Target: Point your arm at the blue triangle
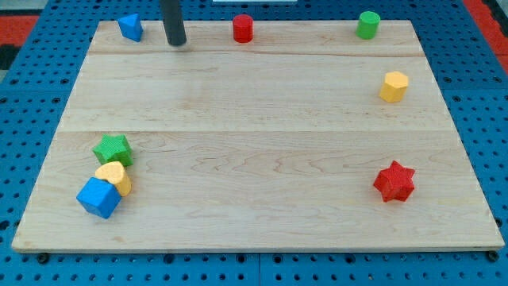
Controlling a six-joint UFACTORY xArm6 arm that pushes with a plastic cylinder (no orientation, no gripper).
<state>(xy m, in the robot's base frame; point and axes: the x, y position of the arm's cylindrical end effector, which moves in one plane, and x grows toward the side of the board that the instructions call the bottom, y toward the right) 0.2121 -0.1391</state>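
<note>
- Camera view: a pale wooden board (262, 127) is seen lying on a blue table with rows of small holes (24, 103).
- Nothing like a box or bowl is seen; the blocks are all held by the flat board.
- Eight blocks are counted on the board.
- Two are blue: a small blue triangle block (131, 27) and a blue cube block (98, 198).
- Two are red: a red round cylinder block (243, 28) and a red star block (394, 182).
- Two are green: a green round cylinder block (367, 25) and a green star block (113, 149).
- Two are yellow: a yellow six-sided block (394, 86) and a yellow heart-shaped block (114, 177).
- The blue triangle is found at the view's top left corner of the board, close to the edge.
- One corner of the blue triangle seems to be turned toward the view's top; its long side cannot be told.
- My tip (176, 43) is set down just to the view's right of the blue triangle, near it but not touching.
- The red cylinder is placed further to the view's right of the tip.
- Nothing is held by the dark rod; it has no parts that open or close.
- The green star, yellow heart and blue cube are bunched together at the view's bottom left.
</note>
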